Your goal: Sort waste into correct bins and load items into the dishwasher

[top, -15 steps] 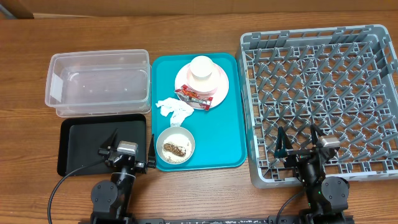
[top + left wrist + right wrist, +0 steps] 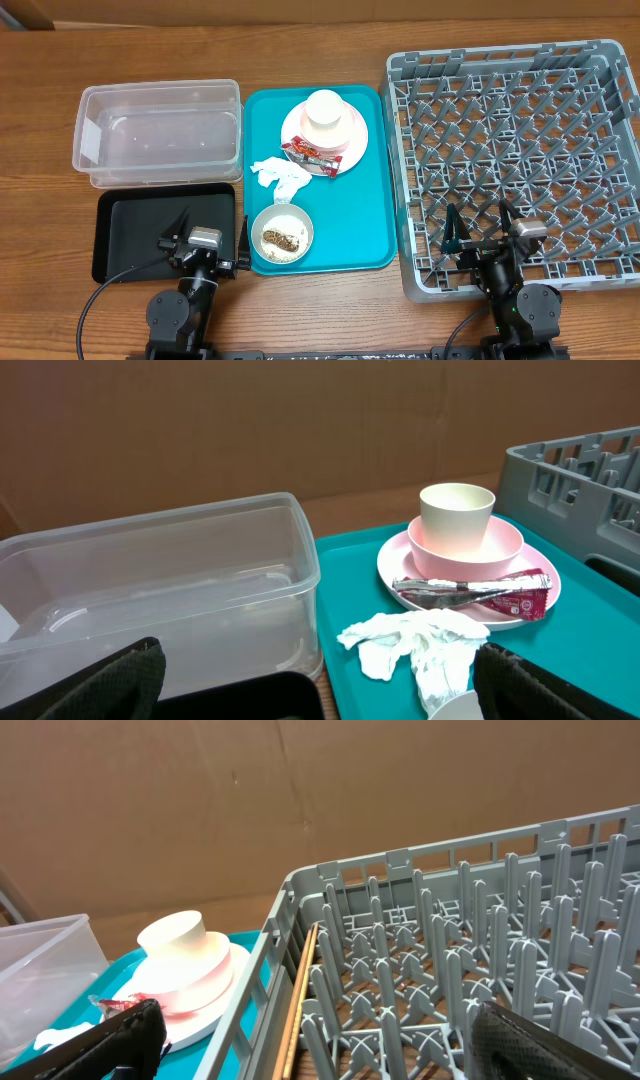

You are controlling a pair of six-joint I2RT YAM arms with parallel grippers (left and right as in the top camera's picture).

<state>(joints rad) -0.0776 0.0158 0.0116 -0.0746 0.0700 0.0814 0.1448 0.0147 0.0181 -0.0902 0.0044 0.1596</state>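
A pale-pink plate (image 2: pixel 352 140) on the teal tray holds a pink bowl (image 2: pixel 465 547) with a pale cup (image 2: pixel 324 108) stacked in it, and a red wrapper (image 2: pixel 308 154). A crumpled white napkin (image 2: pixel 281 175) lies below it. A grey-white bowl (image 2: pixel 281 232) holds rice and a brown lump. The clear tub (image 2: pixel 160 132) and black tray (image 2: pixel 165 230) are at left, the grey dish rack (image 2: pixel 515 150) at right. My left gripper (image 2: pixel 208 240) is open and empty over the black tray's right end. My right gripper (image 2: pixel 481 228) is open and empty over the rack's front edge.
The teal tray (image 2: pixel 375 215) lies between the bins and the rack. Cardboard walls stand behind the table in both wrist views. Bare wood table (image 2: pixel 40 130) runs along the left and front edges.
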